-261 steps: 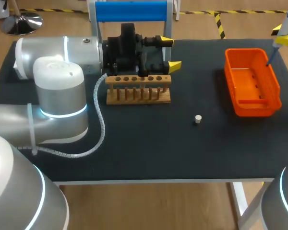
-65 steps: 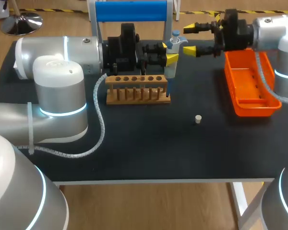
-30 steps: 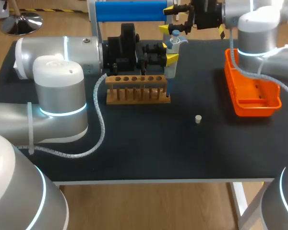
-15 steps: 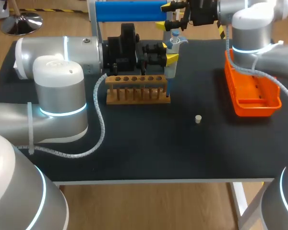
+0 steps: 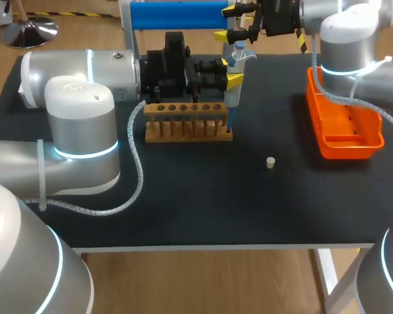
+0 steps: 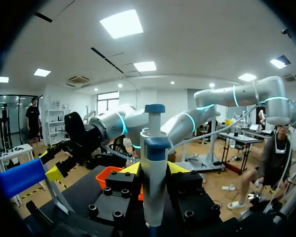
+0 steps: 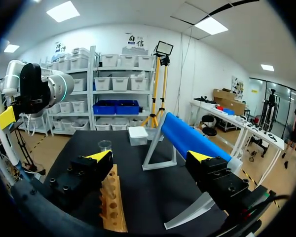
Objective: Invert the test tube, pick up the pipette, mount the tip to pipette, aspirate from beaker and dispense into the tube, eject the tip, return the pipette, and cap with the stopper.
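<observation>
Your left arm [image 5: 72, 118] lies across the table's back, its gripper [image 5: 233, 72] clamped on the upright pipette [image 5: 238, 57] beside the wooden rack [image 5: 188, 124]. Your right gripper [image 5: 229, 23] hangs just beyond, fingers apart. The orange tray [image 5: 373, 124] sits to the right, the stopper [image 5: 270, 162] in front.

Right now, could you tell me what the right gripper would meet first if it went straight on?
Most likely the white frame of the blue bar, just ahead of the open right gripper; depth is hard to judge.
</observation>
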